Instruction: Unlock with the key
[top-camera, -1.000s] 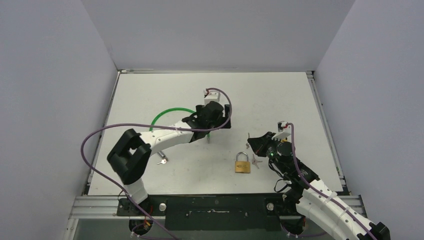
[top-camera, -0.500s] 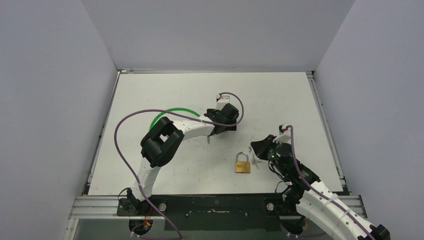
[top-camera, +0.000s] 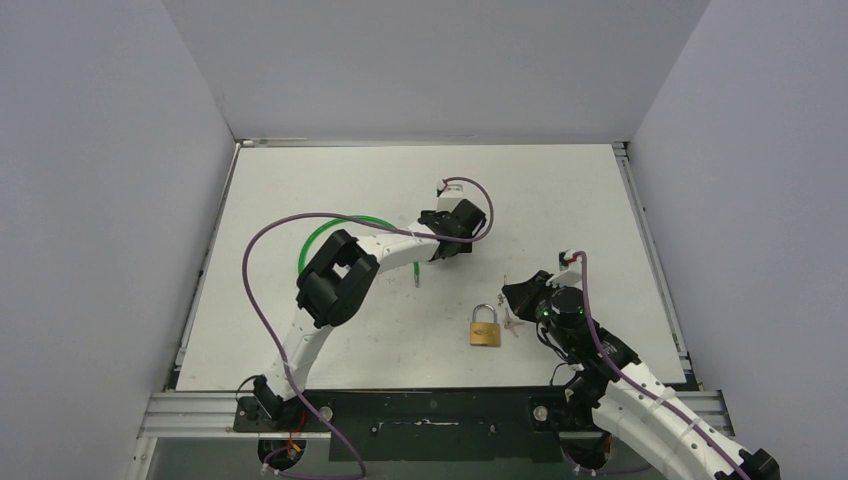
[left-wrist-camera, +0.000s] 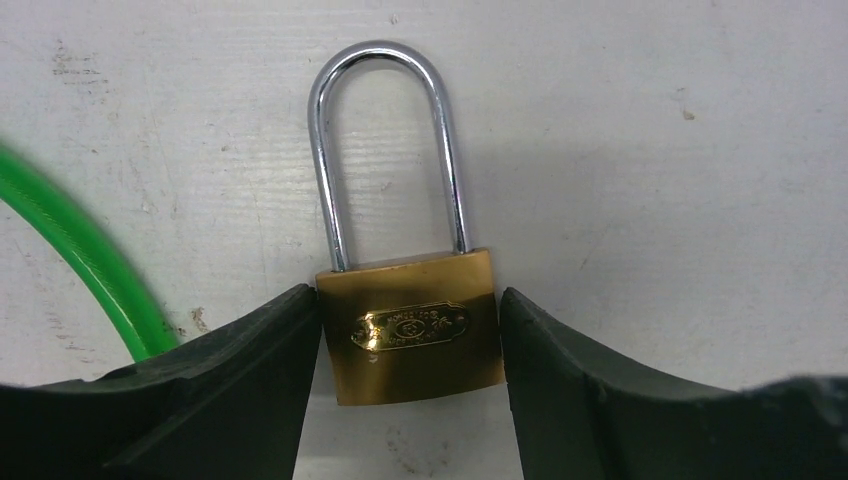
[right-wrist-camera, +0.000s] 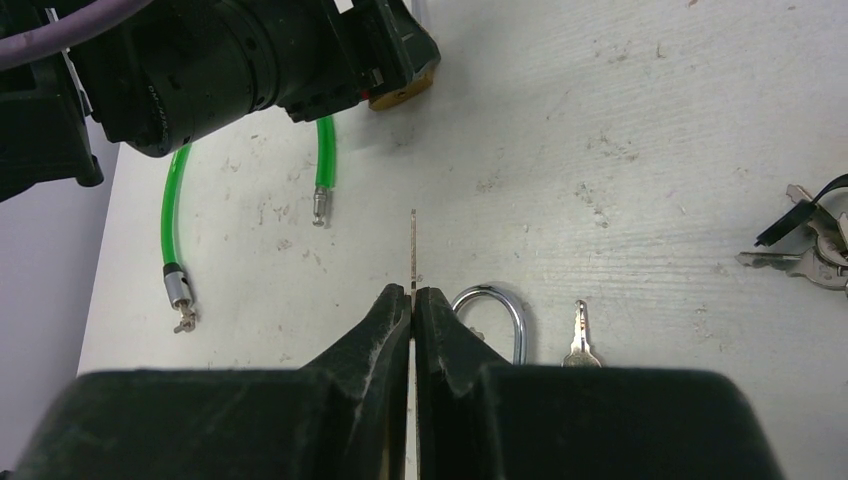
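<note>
A brass padlock with a steel shackle lies flat on the white table between my left gripper's two black fingers, which close on its body. In the top view my left gripper hides this padlock; the right wrist view shows a brass corner of it. My right gripper is shut on a thin key whose blade points forward, edge-on. It hovers at the table's right, beside a second brass padlock whose shackle shows next to the fingers.
A green cable curls left of my left gripper and shows in both wrist views. A loose key lies right of the second padlock. A bunch of keys lies further right.
My left arm's elbow has swung in and risen, and its gripper has shifted right and slightly back. My right gripper has barely moved.
</note>
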